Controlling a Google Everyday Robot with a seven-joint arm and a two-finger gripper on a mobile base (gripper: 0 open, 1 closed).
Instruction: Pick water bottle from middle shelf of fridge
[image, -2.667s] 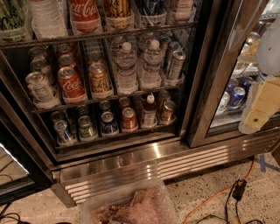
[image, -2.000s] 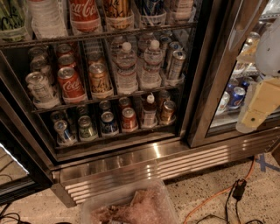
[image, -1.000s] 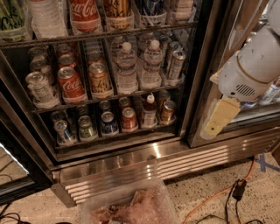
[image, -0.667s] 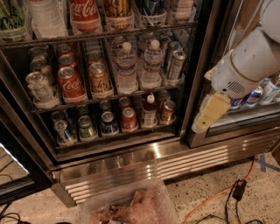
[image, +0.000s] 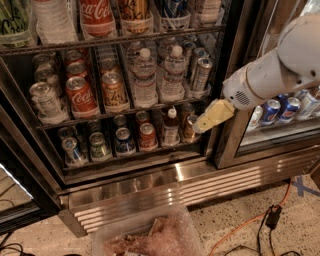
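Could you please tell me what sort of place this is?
Probably a shop or office pantry: a glass-door drinks fridge stocked with soda cans and water bottles, on a speckled floor. The robot's hand hovers before the fridge's right side.

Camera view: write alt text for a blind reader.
A cream two-finger gripper hangs before the stainless-steel fridge, right of the bottom-row soda cans. Two clear ribbed white-capped water bottles stand on the dark wire middle shelf above.
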